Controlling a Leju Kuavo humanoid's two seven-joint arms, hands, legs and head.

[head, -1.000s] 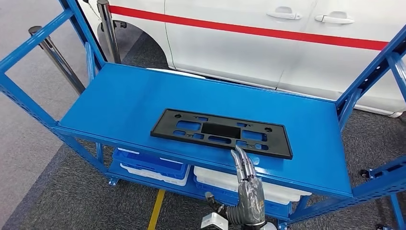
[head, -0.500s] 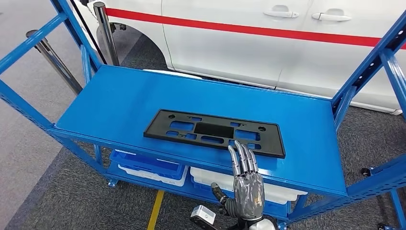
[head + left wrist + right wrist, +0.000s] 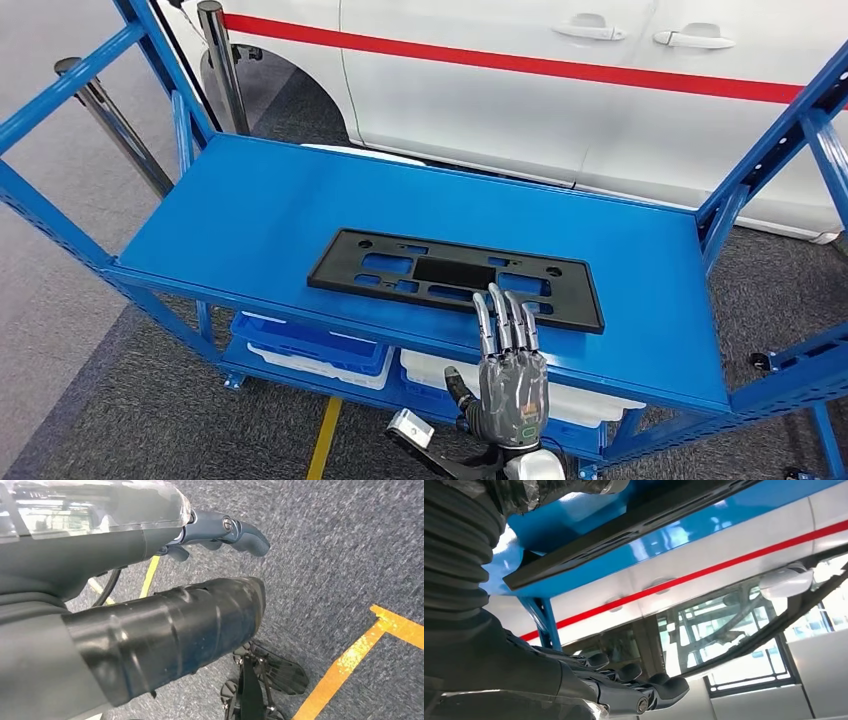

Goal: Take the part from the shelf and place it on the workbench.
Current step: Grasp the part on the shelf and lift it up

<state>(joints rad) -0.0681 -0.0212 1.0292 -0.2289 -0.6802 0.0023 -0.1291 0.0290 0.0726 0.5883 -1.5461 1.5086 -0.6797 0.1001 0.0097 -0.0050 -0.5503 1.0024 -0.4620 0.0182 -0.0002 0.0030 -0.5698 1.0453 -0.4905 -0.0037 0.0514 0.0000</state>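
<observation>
In the head view, a blue shelf (image 3: 250, 215) stands on a grey carpet floor (image 3: 120, 420). Its top is flat and shiny. A white car (image 3: 560, 90) with a red stripe is parked just behind it, on the far side. Two metal posts (image 3: 222, 60) stand at the far left. Below the top, a lower level holds a blue bin (image 3: 310, 345) on the left and a white bin (image 3: 440, 375) to its right. A yellow line (image 3: 325, 440) runs on the floor near the shelf.

The part (image 3: 455, 278) is a long, flat, black plate with holes cut in it. It lies flat on the shelf top, near the front edge. Its long side runs left to right, with the right end a little nearer.

The right hand (image 3: 510, 385) is at the near edge of the shelf, palm down. Its fingers (image 3: 503, 320) are straight and side by side, and their tips reach the near edge of the part. It holds nothing.

In the left wrist view, the left hand (image 3: 165, 615) hangs over the carpet and yellow lines. Its fingers are apart and hold nothing.

In the right wrist view, the part (image 3: 624, 535) shows as a dark strip on the blue shelf, with the car past it.
</observation>
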